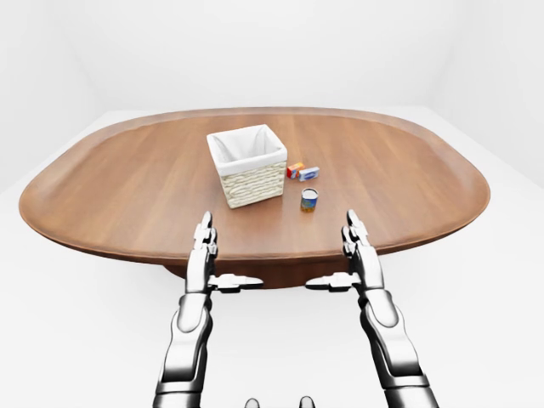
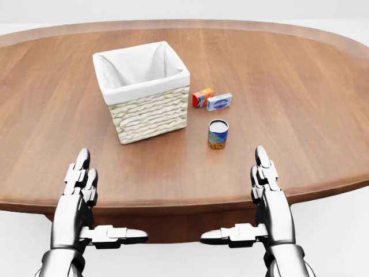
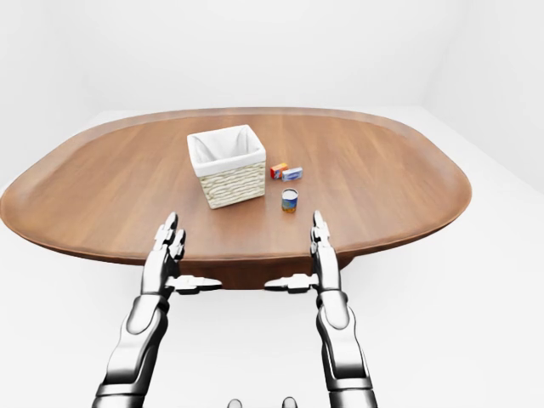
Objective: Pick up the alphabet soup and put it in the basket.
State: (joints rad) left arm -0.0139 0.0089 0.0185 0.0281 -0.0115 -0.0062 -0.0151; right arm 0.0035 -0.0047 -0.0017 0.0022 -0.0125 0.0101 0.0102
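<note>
The alphabet soup can (image 2: pixel 218 134) stands upright on the wooden table (image 2: pixel 300 115), blue and yellow with a pale lid. To its left sits the woven basket (image 2: pixel 144 92) with a white cloth lining, with nothing visible inside it. My left hand (image 2: pixel 81 179) hovers at the table's near edge, below the basket, fingers stretched flat and thumb out. My right hand (image 2: pixel 264 176) is held the same way, below and to the right of the can. Both hands are open and hold nothing.
An orange box (image 2: pixel 202 97) and a small blue-and-white box (image 2: pixel 219 101) lie side by side just above the can, right of the basket. The table is a large oval on a white floor (image 1: pixel 501 280).
</note>
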